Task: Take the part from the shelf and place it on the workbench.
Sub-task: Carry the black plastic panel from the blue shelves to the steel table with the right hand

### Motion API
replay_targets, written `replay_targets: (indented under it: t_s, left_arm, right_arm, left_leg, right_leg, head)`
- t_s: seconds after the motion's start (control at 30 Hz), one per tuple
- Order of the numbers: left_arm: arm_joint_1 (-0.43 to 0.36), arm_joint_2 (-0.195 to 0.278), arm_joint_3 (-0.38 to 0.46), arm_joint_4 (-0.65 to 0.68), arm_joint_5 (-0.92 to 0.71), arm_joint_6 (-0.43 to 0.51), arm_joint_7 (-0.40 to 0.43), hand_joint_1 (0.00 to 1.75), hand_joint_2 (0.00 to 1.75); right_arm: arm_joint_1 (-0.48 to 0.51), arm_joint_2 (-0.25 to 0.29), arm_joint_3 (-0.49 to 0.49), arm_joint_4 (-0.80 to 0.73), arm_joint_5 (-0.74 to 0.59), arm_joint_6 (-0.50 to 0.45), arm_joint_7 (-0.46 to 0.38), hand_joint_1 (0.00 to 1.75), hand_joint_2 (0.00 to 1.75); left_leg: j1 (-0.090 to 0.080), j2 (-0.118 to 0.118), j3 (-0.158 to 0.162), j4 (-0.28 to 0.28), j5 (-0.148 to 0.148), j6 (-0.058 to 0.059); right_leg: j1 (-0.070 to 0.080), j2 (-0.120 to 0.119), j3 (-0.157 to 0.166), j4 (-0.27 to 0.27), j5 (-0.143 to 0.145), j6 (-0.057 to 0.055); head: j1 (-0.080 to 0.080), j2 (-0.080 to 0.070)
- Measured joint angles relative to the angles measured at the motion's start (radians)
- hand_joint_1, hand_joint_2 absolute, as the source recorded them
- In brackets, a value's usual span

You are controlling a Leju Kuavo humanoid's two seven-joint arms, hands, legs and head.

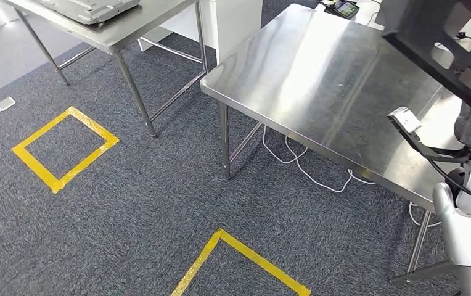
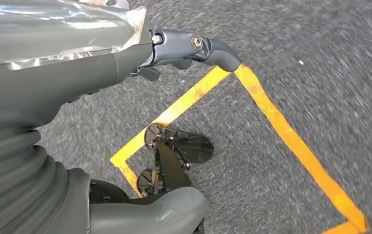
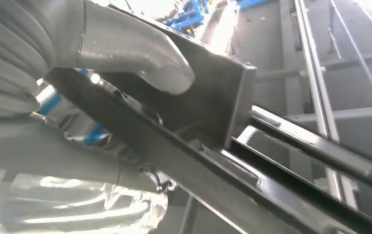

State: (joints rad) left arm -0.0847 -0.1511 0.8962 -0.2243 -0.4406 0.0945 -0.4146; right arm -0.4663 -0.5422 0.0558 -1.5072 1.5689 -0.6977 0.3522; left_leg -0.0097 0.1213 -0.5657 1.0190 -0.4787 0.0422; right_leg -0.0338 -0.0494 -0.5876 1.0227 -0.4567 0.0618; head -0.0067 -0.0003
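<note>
The part (image 1: 433,37) is a black metal frame, held up at the far right above the steel workbench (image 1: 319,80). My right arm (image 1: 470,228) rises to it from below, its wrist wrapped in foil. In the right wrist view my right hand (image 3: 135,53) grips the part (image 3: 208,107), with the thick grey thumb pressed on its flat black plate. My left hand (image 2: 184,53) hangs over the carpet with its fingers (image 2: 208,48) and thumb apart and nothing between them.
A second steel table (image 1: 122,31) with a grey tray stands at the back left. Yellow tape squares (image 1: 66,148) mark the grey carpet, one also below my left hand (image 2: 271,122). White cable (image 1: 301,166) lies under the workbench. A small white device (image 1: 404,118) sits by my right wrist.
</note>
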Motion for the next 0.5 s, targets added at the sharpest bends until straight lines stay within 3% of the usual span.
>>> replay_targets:
  t_s: [0.03, 0.1, 0.17, 0.2, 0.27, 0.3, 0.4, 0.43, 0.5]
  left_arm:
    - [-0.001, 0.000, 0.000, 0.000, 0.000, 0.000, 0.000, 0.00, 1.75]
    - [-0.002, -0.001, 0.002, 0.000, -0.002, -0.002, -0.001, 0.00, 1.75]
    - [-0.001, -0.001, 0.005, 0.000, -0.005, -0.004, -0.002, 0.00, 1.75]
    - [0.000, -0.001, 0.007, 0.000, -0.005, -0.006, -0.003, 0.00, 1.75]
    - [0.003, -0.001, 0.011, 0.000, -0.004, -0.011, -0.005, 0.00, 1.75]
    - [0.004, -0.001, 0.013, 0.000, -0.003, -0.013, -0.006, 0.00, 1.75]
    - [0.005, -0.002, 0.026, 0.000, 0.001, -0.016, -0.009, 0.00, 1.75]
    - [0.005, -0.002, 0.030, 0.000, 0.002, -0.016, -0.010, 0.00, 1.75]
    - [0.008, -0.002, 0.036, 0.000, 0.002, -0.017, -0.011, 0.00, 1.75]
  right_arm:
    - [-0.026, -0.024, 0.062, 0.019, 0.000, 0.000, 0.080, 1.75, 1.75]
    - [-0.103, -0.067, 0.214, 0.065, 0.000, 0.000, 0.243, 1.75, 1.75]
    - [-0.171, -0.085, 0.369, 0.104, -0.001, 0.000, 0.315, 1.75, 1.75]
    - [-0.182, -0.079, 0.431, 0.118, -0.007, 0.000, 0.297, 1.75, 1.75]
    - [-0.155, -0.038, 0.495, 0.135, -0.042, 0.000, 0.149, 1.75, 1.75]
    - [-0.131, -0.007, 0.496, 0.142, -0.083, 0.000, 0.036, 1.75, 1.75]
    - [-0.093, 0.091, 0.421, 0.180, -0.327, 0.003, -0.278, 1.75, 1.75]
    - [-0.094, 0.120, 0.391, 0.199, -0.415, 0.006, -0.340, 1.75, 1.75]
    - [-0.100, 0.169, 0.345, 0.232, -0.532, 0.024, -0.409, 1.75, 1.75]
  left_leg:
    - [0.002, 0.004, -0.001, 0.002, -0.002, -0.003]
    - [0.010, -0.034, -0.014, 0.035, -0.027, -0.012]
    - [0.018, -0.096, -0.058, 0.137, -0.088, -0.022]
    - [0.019, -0.111, -0.090, 0.203, -0.119, -0.025]
    - [0.020, -0.119, -0.132, 0.281, -0.138, -0.025]
    - [0.020, -0.121, -0.129, 0.268, -0.120, -0.022]
    - [0.015, -0.129, -0.044, 0.085, -0.025, -0.002]
    - [0.012, -0.130, -0.022, 0.041, -0.008, 0.002]
    - [0.005, -0.129, -0.012, 0.015, 0.002, 0.005]
  right_leg:
    - [-0.004, 0.010, -0.004, 0.002, 0.002, -0.007]
    - [-0.010, 0.026, -0.009, 0.002, 0.009, -0.019]
    - [-0.010, 0.041, -0.012, 0.001, 0.014, -0.029]
    - [-0.008, 0.048, -0.013, 0.001, 0.016, -0.032]
    - [-0.002, 0.059, -0.014, 0.001, 0.017, -0.036]
    - [0.001, 0.064, -0.015, 0.001, 0.018, -0.037]
    - [0.008, 0.070, -0.017, 0.001, 0.020, -0.037]
    - [0.010, 0.070, -0.018, 0.001, 0.021, -0.036]
    - [0.012, 0.069, -0.020, 0.000, 0.025, -0.029]
  head:
    - [-0.002, 0.000]
    - [-0.005, 0.000]
    - [-0.008, 0.000]
    - [-0.008, 0.000]
    - [-0.009, 0.000]
    - [-0.010, 0.000]
    - [-0.011, 0.000]
    - [-0.011, 0.000]
    - [-0.010, 0.000]
